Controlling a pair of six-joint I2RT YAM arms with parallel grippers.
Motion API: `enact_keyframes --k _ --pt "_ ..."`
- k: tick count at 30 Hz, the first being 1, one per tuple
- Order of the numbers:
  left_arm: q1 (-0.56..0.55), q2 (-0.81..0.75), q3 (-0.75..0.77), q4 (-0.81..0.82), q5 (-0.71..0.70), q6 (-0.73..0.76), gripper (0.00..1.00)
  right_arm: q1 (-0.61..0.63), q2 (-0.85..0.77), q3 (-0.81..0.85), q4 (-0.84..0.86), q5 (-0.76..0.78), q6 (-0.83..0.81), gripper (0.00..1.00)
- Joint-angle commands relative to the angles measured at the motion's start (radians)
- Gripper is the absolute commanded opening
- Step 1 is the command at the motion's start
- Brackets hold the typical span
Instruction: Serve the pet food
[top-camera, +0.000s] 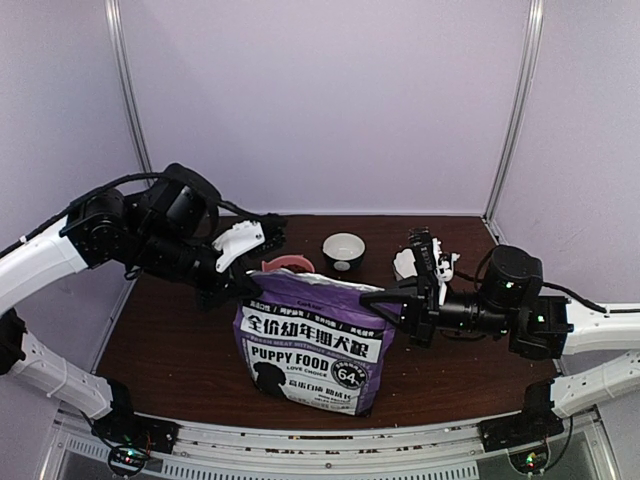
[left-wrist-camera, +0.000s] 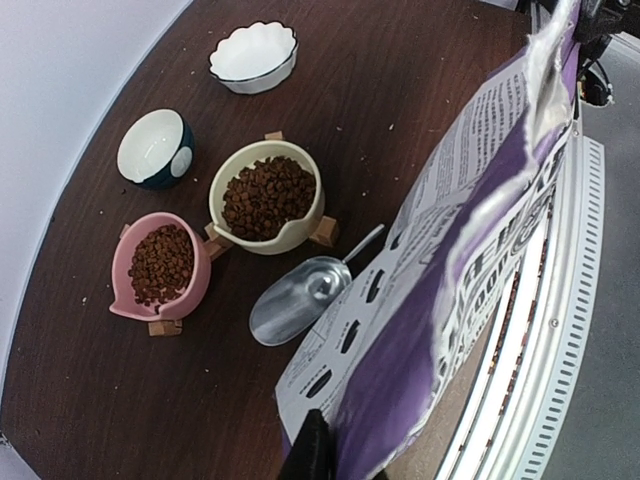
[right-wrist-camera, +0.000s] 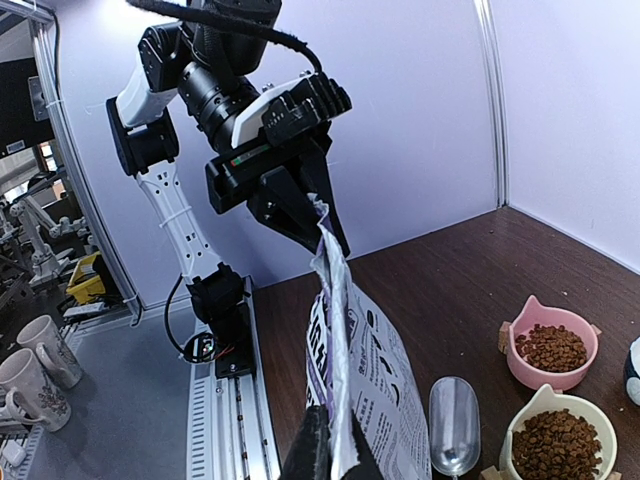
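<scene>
Left gripper (right-wrist-camera: 323, 228) and right gripper (right-wrist-camera: 328, 455) clamp the bag's (top-camera: 310, 345) top edge — seemingly opposite ends — scoop (left-wrist-camera: 295, 300) just beside.

White arm links (top-camera: 40, 262), black joints (top-camera: 185, 205), black cables (top-camera: 110, 184), possibly green lights (top-camera: 509, 286).

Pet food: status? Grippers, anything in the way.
Left gripper and right gripper both shut on bag top edge. Pet food in pink bowl and cream bowl. Scoop lies beside bag, unheld. In the way: bag, in front of both bowls.

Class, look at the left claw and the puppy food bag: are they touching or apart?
Touching. The right wrist view shows the left claw pinching the top edge of the bag, with no gap between them.
</scene>
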Motion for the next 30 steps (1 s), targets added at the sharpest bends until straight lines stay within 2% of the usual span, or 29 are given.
enact_keyframes --k 1,3,6,7,9,10,14,23,28,30 --pt "0.061 -0.027 -0.024 -0.116 -0.159 -0.014 0.06 -0.003 -0.046 -0.008 0.026 -0.010 0.001 0.00" --pt "0.062 -0.030 -0.025 -0.116 -0.160 -0.013 0.06 -0.002 -0.047 -0.008 0.027 -0.009 0.001 0.00" --pt "0.065 -0.033 -0.026 -0.115 -0.164 -0.013 0.12 -0.002 -0.048 -0.007 0.025 -0.009 0.001 0.00" --pt "0.066 -0.034 -0.028 -0.116 -0.163 -0.013 0.12 -0.003 -0.048 -0.008 0.026 -0.010 0.001 0.00" --pt "0.068 -0.035 -0.031 -0.115 -0.159 -0.013 0.02 -0.002 -0.048 -0.011 0.026 -0.009 0.002 0.00" --pt "0.068 -0.036 -0.031 -0.116 -0.158 -0.011 0.00 -0.002 -0.047 -0.010 0.026 -0.010 0.002 0.00" --pt "0.074 -0.038 -0.035 -0.115 -0.161 -0.011 0.02 -0.002 -0.048 -0.009 0.025 -0.009 0.002 0.00" --pt "0.082 -0.046 -0.042 -0.112 -0.162 -0.008 0.00 -0.002 -0.046 -0.009 0.026 -0.008 0.003 0.00" --pt "0.086 -0.049 -0.047 -0.112 -0.164 -0.009 0.09 -0.002 -0.045 -0.008 0.025 -0.008 0.003 0.00" --pt "0.089 -0.053 -0.050 -0.111 -0.163 -0.006 0.03 -0.002 -0.046 -0.008 0.024 -0.008 0.002 0.00"
